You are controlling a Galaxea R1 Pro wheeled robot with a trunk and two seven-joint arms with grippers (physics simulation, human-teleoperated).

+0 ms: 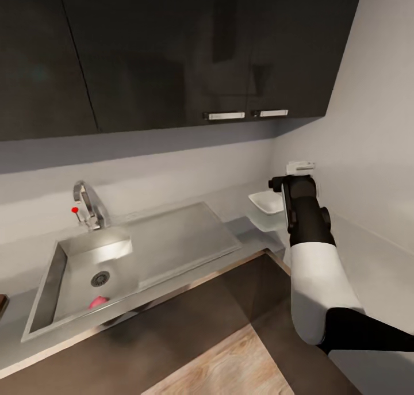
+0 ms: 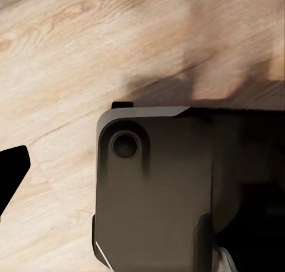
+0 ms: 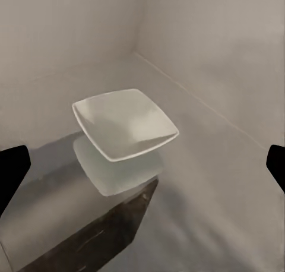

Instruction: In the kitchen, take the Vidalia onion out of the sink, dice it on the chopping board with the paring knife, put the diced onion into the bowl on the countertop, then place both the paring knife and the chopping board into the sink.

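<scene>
The right gripper (image 3: 142,165) is wide open above the shallow white squarish bowl (image 3: 126,123) on the grey bench (image 3: 214,183); the left gripper's state I cannot tell.

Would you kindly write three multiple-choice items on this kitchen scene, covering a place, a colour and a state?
1. Where does the pink onion lie?
A. in the sink
B. in the bowl
C. on the floor

2. What colour is the faucet knob?
A. blue
B. red
C. green

3. What does the bowl hold?
A. diced onion
B. a knife
C. nothing

Answers: 1 A, the onion rests inside the basin near the drain. 2 B, a red knob shows on the faucet's side. 3 C, the right wrist view shows its white inside bare.
</scene>
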